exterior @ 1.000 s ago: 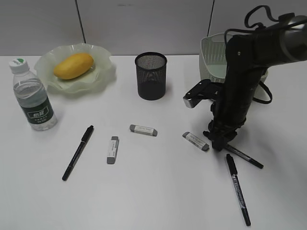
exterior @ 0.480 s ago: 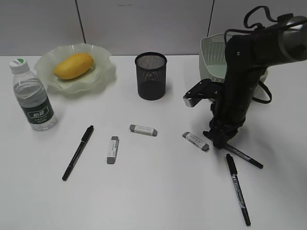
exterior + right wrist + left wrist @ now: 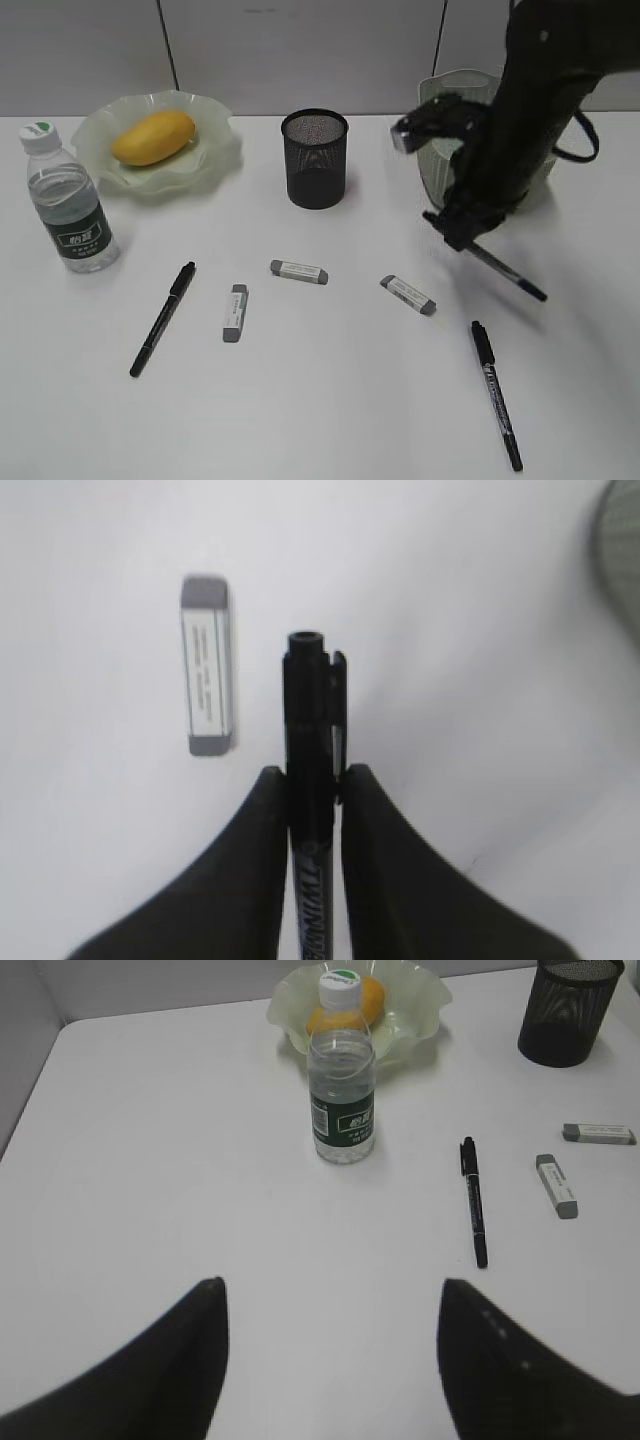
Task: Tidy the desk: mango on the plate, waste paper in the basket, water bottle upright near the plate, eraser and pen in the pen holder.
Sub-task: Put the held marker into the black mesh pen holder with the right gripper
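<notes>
My right gripper (image 3: 455,228) (image 3: 313,776) is shut on a black pen (image 3: 505,271) (image 3: 308,700) and holds it tilted above the desk (image 3: 330,400), in front of the green basket (image 3: 445,110). Two more black pens lie on the desk, one at the left (image 3: 163,317) (image 3: 473,1200) and one at the front right (image 3: 496,393). Three grey erasers (image 3: 298,271) (image 3: 235,312) (image 3: 408,294) lie between them. The black mesh pen holder (image 3: 315,158) stands at the back middle. The mango (image 3: 152,137) lies on the green plate (image 3: 205,150). The water bottle (image 3: 68,200) (image 3: 341,1080) stands upright beside the plate. My left gripper (image 3: 330,1305) is open and empty. No waste paper shows.
A grey partition wall (image 3: 300,50) runs along the back of the desk. The right arm's black body (image 3: 540,90) hangs in front of the basket. In the right wrist view one eraser (image 3: 208,677) lies just left of the held pen.
My right gripper has risen from the desk with the black pen in it and moved back toward the basket. The pen left the desk. Everything else stayed put.
</notes>
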